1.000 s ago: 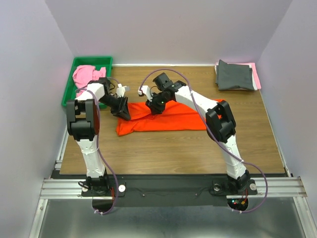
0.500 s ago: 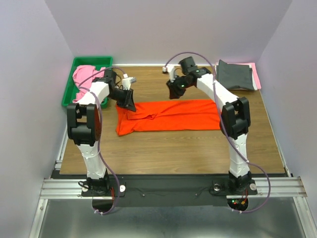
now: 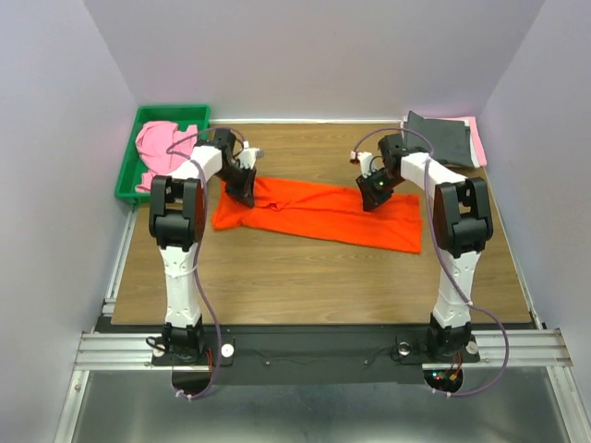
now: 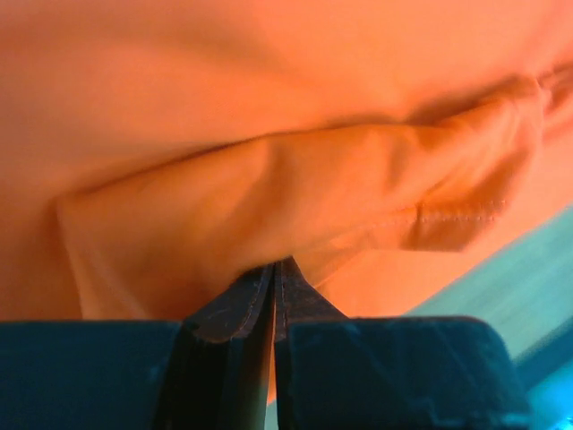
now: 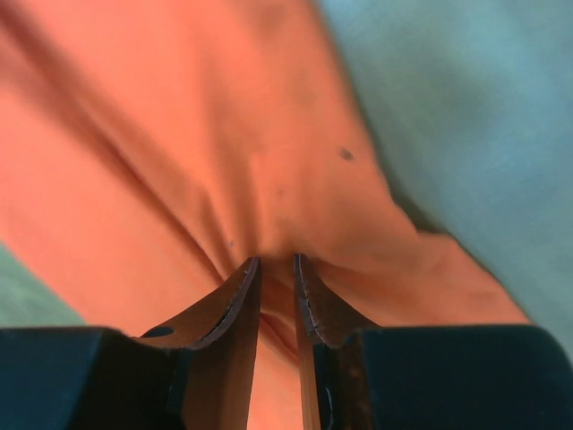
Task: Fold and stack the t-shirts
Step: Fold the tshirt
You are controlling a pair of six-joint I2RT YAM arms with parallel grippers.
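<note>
The orange t-shirt (image 3: 314, 210) lies stretched out in a long band across the middle of the wooden table. My left gripper (image 3: 245, 189) is shut on the shirt's left upper edge; the left wrist view shows orange cloth (image 4: 295, 170) pinched between the closed fingers. My right gripper (image 3: 372, 196) is shut on the shirt near its right upper edge; the right wrist view shows a fold of orange cloth (image 5: 269, 161) held between the fingers. A pink t-shirt (image 3: 162, 146) lies crumpled in the green tray. A folded dark grey t-shirt (image 3: 439, 140) lies on a pink one (image 3: 477, 138) at the back right.
The green plastic tray (image 3: 129, 175) stands at the back left corner of the table. The table (image 3: 305, 277) is walled by pale panels on three sides. Both arm bases sit at the near edge.
Both grippers have moved apart and turned the orange shirt a little, its right end now nearer the front. The right gripper swung from the middle to the right end. The left gripper moved back a little.
</note>
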